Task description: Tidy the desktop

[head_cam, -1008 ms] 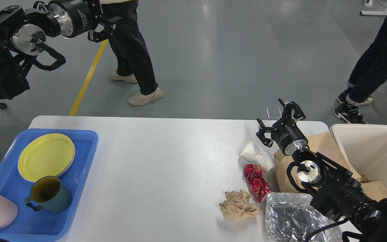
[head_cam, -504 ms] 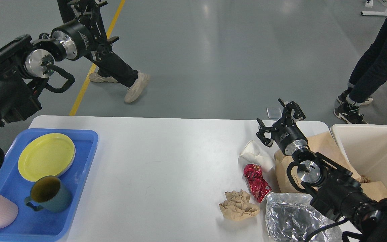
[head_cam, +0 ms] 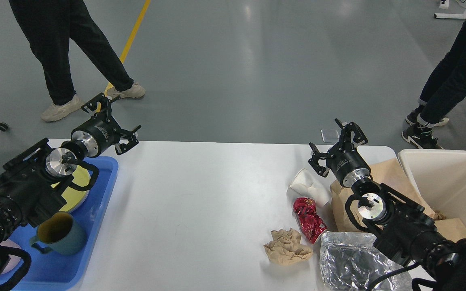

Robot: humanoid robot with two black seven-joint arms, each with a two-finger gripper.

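The desktop (head_cam: 200, 210) is seen filling the lower middle of the frame, with a blue tray (head_cam: 103, 190) at its lower left holding a yellow plate (head_cam: 80, 190) and a dark mug (head_cam: 59, 234). At centre left the left gripper (head_cam: 111, 121) is held with fingers spread and empty above the tray's far corner. At centre right the right gripper (head_cam: 336, 139) is likewise spread and empty, just above a crushed white cup (head_cam: 308, 186), a red wrapper (head_cam: 308, 218), crumpled brown paper (head_cam: 286, 246), a foil sheet (head_cam: 350, 258), and a cream bin (head_cam: 451, 182).

Glossy white desktop (head_cam: 200, 202), crumpled brown paper (head_cam: 286, 247), shiny foil (head_cam: 350, 262)
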